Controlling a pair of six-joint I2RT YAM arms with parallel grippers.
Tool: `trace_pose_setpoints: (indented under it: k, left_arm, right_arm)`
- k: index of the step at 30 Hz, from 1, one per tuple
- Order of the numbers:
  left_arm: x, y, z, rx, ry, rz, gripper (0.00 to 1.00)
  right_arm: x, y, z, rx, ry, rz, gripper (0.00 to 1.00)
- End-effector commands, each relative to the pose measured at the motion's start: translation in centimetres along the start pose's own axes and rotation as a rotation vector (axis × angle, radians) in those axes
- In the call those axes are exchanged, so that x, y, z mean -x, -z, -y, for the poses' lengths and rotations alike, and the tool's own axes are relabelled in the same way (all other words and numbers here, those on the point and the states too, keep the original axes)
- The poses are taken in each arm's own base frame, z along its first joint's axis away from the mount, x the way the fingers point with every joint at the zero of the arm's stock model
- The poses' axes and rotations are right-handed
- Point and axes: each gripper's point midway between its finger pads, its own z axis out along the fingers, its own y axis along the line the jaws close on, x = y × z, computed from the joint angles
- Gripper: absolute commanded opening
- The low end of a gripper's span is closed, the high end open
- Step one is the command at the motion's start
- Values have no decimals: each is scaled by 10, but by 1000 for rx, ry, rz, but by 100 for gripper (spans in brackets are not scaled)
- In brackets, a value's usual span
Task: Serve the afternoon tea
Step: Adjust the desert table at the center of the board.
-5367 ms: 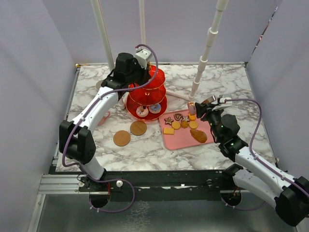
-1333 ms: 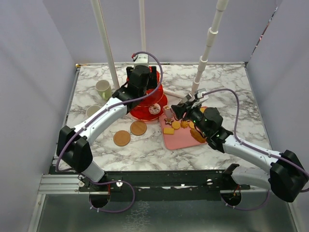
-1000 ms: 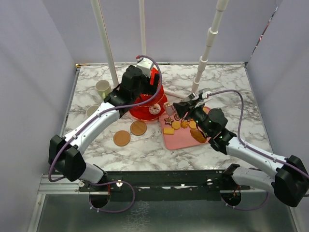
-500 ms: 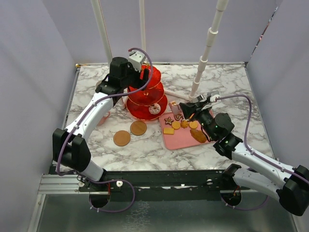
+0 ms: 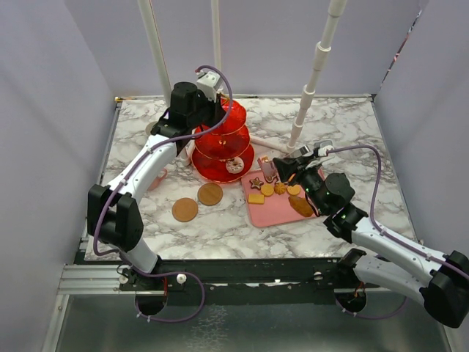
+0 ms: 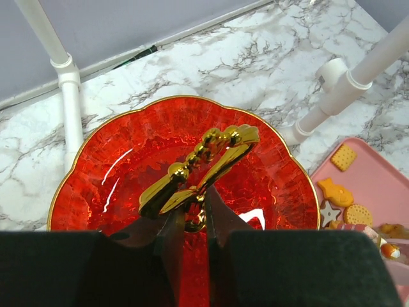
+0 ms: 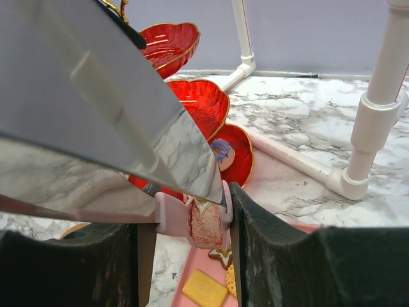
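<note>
— Where is the left hand (image 6: 192,220) sitting?
— I see it closed tight on the stem of the gold finial (image 6: 206,157), atop the red three-tier stand (image 5: 220,143) toward the back of the marble surface (image 5: 344,132)
— And the right hand (image 7: 192,224)?
— Clamped on a pink-and-white pastry (image 7: 206,225), held over the far left corner of the pink tray (image 5: 278,211) (loose cookies (image 5: 256,198) lie on it), just beside the stand's lowest tier. I count two brown coasters (image 5: 209,194) on the surface in front of the stand

- Left gripper (image 6: 193,220) swung back from leaning across the stand (image 5: 218,160) to its gold finial (image 6: 199,158).
- Right gripper (image 7: 195,216), carrying the pink pastry (image 7: 206,227), shifted right from the tray's (image 5: 275,211) left edge.
</note>
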Motion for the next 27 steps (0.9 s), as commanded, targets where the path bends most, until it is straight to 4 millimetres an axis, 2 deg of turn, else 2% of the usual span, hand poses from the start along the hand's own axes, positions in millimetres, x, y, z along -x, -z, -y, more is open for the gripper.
trace_pose_setpoints:
  k: [1,6,9,17,21,24,27]
  left_arm:
    - [28,3,2,20,45,110,18]
    - [29,16,18,32,40,183,17]
    - [35,21,21,89,60,206,13]
    - [51,30,5,313,189,276,6]
    - [58,28,-2,373,276,297,4]
    - [53,26,-5,416,302,299,4]
    - [37,26,-3,447,304,281,4]
  right_arm:
    - [12,2,0,-6,-3,39,28]
    - [17,3,-1,-6,1,49,28]
    - [17,3,-1,-3,1,50,28]
    - [16,-2,-3,-1,9,43,28]
    - [19,-3,-2,-3,14,48,28]
    - [19,-4,-3,-2,18,43,28]
    - [21,-4,-3,-4,18,41,28]
